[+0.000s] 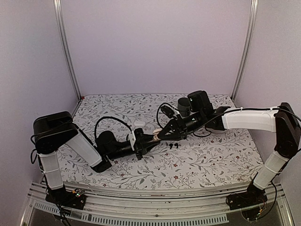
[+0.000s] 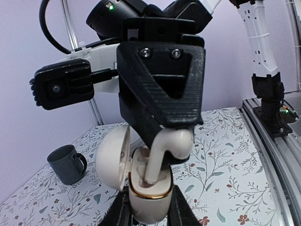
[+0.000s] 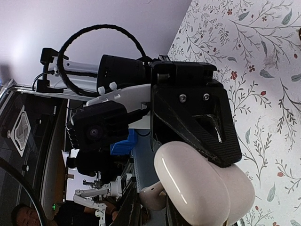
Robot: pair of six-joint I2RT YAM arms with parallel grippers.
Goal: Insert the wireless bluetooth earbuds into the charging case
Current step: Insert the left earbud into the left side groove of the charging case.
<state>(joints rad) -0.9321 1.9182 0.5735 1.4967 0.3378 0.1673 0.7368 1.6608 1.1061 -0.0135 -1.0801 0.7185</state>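
Clamped in my left gripper (image 2: 149,213), the white charging case (image 2: 148,197) stands upright with its lid open. My right gripper (image 3: 151,203) pinches a white earbud (image 2: 173,143) from above, stem down inside the case. Two black earbuds (image 1: 173,146) lie on the floral table (image 1: 211,160) near both grippers.

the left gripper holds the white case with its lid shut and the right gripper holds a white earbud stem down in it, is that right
Not quite: the lid is open, swung to one side, as the left wrist view shows. The rest holds: the left gripper grips the white case, and the right gripper holds a white earbud stem down in it.
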